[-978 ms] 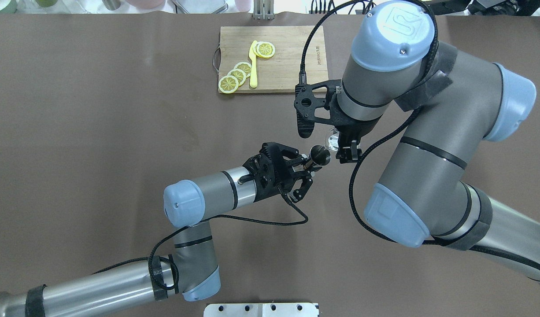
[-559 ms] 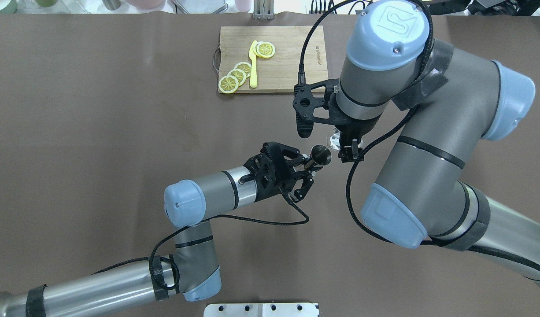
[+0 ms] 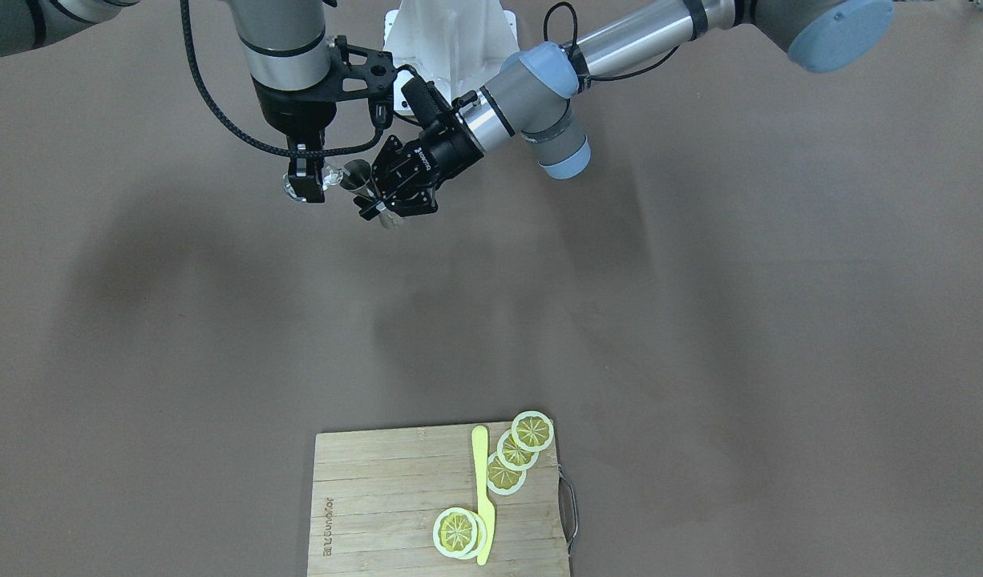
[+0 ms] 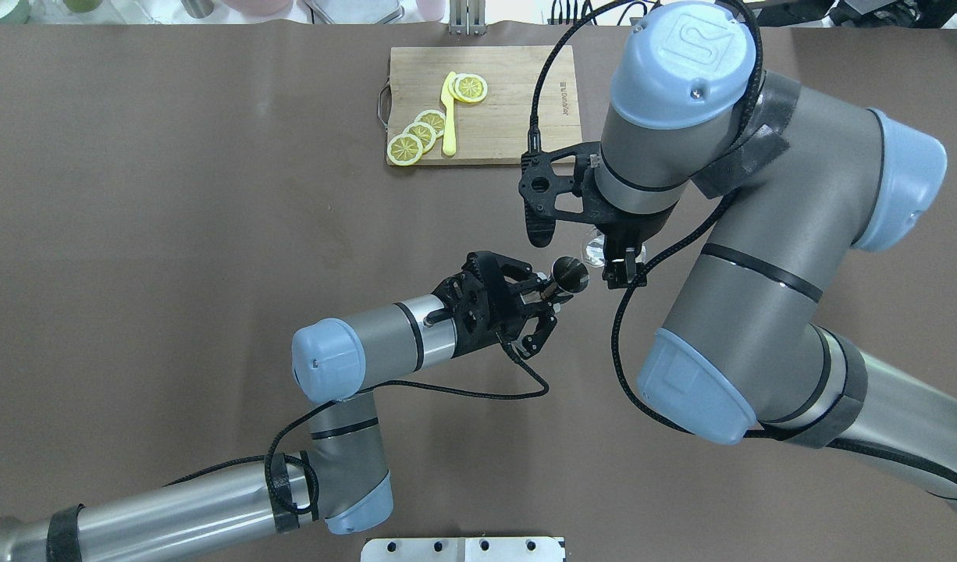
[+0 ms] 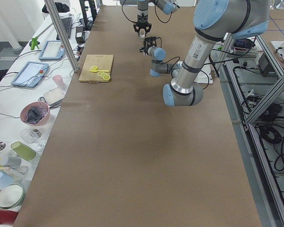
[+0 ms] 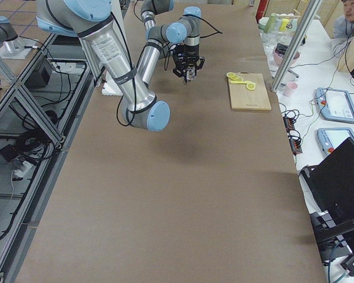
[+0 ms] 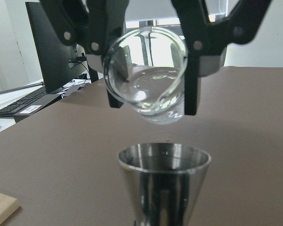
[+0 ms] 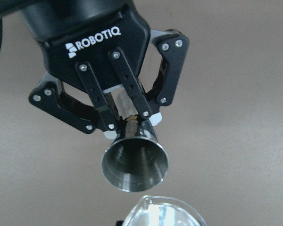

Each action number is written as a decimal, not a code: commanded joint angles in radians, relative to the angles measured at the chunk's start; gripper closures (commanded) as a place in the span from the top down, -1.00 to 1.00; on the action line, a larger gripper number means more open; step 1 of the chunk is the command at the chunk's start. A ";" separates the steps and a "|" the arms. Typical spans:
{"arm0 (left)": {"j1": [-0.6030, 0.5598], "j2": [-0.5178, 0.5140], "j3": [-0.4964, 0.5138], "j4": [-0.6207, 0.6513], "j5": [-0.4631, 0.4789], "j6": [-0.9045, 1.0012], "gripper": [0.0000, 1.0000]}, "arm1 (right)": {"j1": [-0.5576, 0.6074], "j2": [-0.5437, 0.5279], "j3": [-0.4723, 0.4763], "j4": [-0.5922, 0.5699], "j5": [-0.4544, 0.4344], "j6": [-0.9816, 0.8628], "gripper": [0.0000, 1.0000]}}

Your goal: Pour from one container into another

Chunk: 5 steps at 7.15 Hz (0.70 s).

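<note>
My right gripper (image 4: 617, 264) is shut on the small clear glass (image 7: 148, 77), which it holds tipped on its side with the mouth over the jigger. The glass (image 4: 593, 250) hangs just above and beside the steel hourglass jigger (image 4: 568, 273). My left gripper (image 8: 130, 125) is shut on the jigger's narrow waist and holds it upright above the table, open cone up (image 7: 164, 174). In the right wrist view the jigger's cup (image 8: 135, 165) looks empty and only the glass rim (image 8: 162, 214) shows at the bottom edge. A little clear liquid sits in the glass.
A wooden cutting board (image 4: 517, 109) at the far middle carries lemon slices (image 4: 420, 133) and a yellow knife (image 4: 449, 117). Cups and bowls line the far edge. A metal base plate (image 4: 463, 549) sits at the near edge. Both arms meet right of the table's centre.
The right arm's wrist has turned a little and the glass has tipped slightly further over the jigger. The left arm and the jigger have barely moved.
</note>
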 commanded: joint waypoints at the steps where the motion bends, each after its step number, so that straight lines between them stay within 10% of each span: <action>1: 0.000 0.000 0.000 0.002 0.000 0.001 -1.00 | -0.011 0.005 0.002 -0.018 -0.029 -0.023 -1.00; 5: 0.000 -0.002 0.001 0.004 0.000 0.001 -1.00 | -0.023 0.014 0.004 -0.030 -0.069 -0.086 -1.00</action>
